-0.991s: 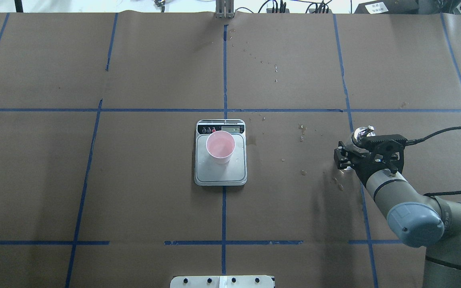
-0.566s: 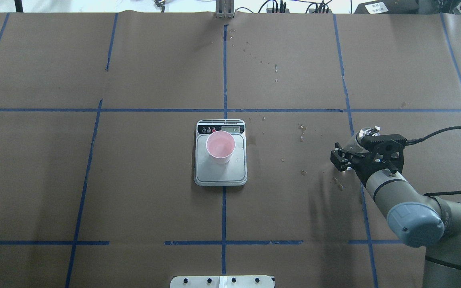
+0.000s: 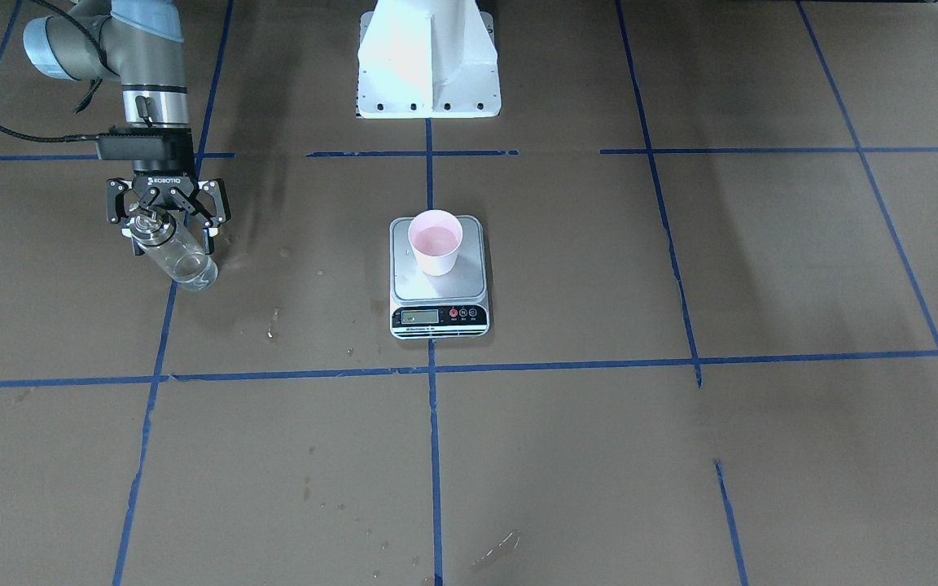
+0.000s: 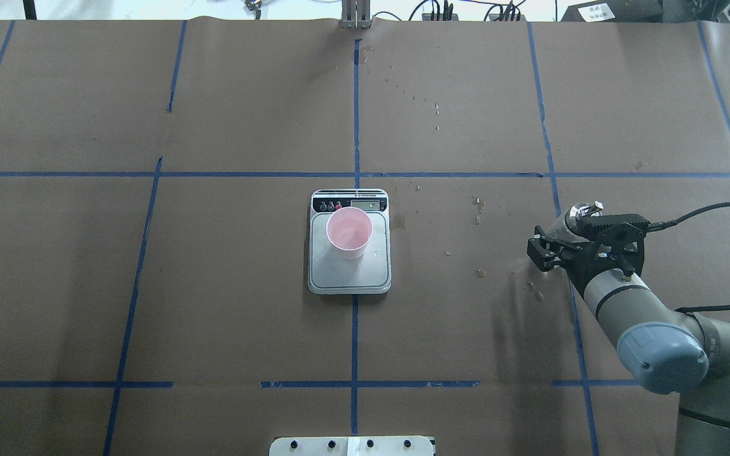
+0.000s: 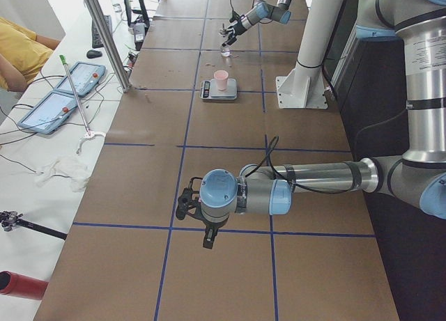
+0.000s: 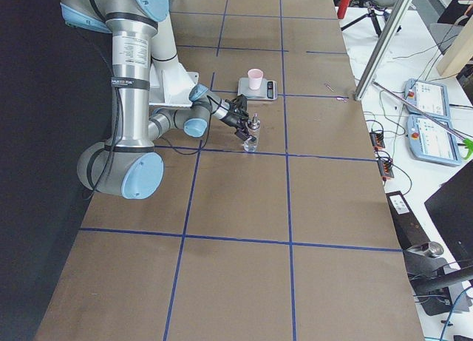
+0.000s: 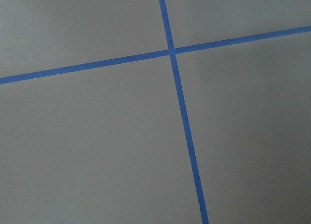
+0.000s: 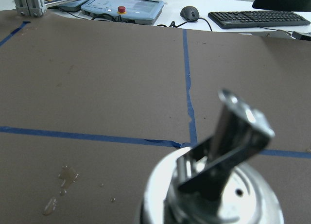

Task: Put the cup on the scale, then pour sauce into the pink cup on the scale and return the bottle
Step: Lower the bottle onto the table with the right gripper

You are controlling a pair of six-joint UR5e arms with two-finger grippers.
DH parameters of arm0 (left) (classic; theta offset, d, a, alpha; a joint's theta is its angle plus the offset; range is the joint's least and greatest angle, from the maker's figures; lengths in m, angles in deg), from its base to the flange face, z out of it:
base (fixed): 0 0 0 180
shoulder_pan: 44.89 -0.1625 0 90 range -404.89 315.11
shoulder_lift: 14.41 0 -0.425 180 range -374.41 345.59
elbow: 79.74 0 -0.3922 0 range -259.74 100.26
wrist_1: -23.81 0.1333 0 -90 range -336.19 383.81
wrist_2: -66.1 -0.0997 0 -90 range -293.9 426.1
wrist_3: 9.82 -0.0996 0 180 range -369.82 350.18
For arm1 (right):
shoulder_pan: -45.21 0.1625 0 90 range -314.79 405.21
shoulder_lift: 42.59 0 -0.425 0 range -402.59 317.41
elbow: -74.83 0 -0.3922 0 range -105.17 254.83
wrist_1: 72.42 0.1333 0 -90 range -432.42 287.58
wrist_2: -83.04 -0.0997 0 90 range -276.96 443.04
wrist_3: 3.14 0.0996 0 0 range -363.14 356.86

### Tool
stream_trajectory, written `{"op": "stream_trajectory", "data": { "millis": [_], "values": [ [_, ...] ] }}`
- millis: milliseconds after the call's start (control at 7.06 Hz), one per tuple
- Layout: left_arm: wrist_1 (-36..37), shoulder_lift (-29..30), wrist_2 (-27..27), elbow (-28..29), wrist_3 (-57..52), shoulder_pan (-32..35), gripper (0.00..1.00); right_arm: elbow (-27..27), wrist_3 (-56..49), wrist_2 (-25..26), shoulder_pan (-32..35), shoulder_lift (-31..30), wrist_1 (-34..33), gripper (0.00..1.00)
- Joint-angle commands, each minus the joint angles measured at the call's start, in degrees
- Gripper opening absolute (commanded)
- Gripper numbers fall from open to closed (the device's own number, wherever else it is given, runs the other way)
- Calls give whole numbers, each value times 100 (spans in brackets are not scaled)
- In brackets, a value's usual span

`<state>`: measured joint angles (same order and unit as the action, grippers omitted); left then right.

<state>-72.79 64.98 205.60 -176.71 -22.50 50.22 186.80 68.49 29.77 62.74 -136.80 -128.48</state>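
Note:
The pale pink cup (image 4: 349, 231) stands upright on the steel scale (image 4: 349, 277) at the table's middle; they also show in the front view, cup (image 3: 435, 242) and scale (image 3: 436, 316). The clear glass bottle (image 3: 182, 259) with its silver spout cap (image 4: 582, 209) stands on the brown paper far to the scale's right in the overhead view. My right gripper (image 4: 558, 246) is open, its fingers (image 3: 214, 213) spread either side of the bottle's neck without pinching it. The cap shows large in the lower middle of the right wrist view (image 8: 228, 185). My left gripper (image 5: 185, 202) shows only in the left side view; it is open.
Droplets and wet spots (image 4: 479, 206) lie on the paper between the scale and the bottle. The white robot base (image 3: 428, 57) stands at the table's near edge. Tablets and a keyboard (image 8: 257, 17) sit beyond the far edge. My left arm (image 5: 300, 182) lies low over the table's left end.
The right gripper's jaws have widened off the bottle, and the hand has drawn back a little toward the robot. The bottle stays standing. Cup and scale have not moved.

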Motion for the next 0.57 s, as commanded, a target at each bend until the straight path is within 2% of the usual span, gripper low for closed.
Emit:
{"op": "stream_trajectory", "data": {
  "millis": [0,142,425],
  "values": [
    [-26,-2,7,3,3,8,100,10,35,53,-135,-254,242,100],
    [-26,-2,-2,3,3,-1,100,1,35,158,-284,-430,541,100],
    [-26,-2,-2,3,3,-1,100,10,122,387,-574,-431,658,100]
  ]
}}
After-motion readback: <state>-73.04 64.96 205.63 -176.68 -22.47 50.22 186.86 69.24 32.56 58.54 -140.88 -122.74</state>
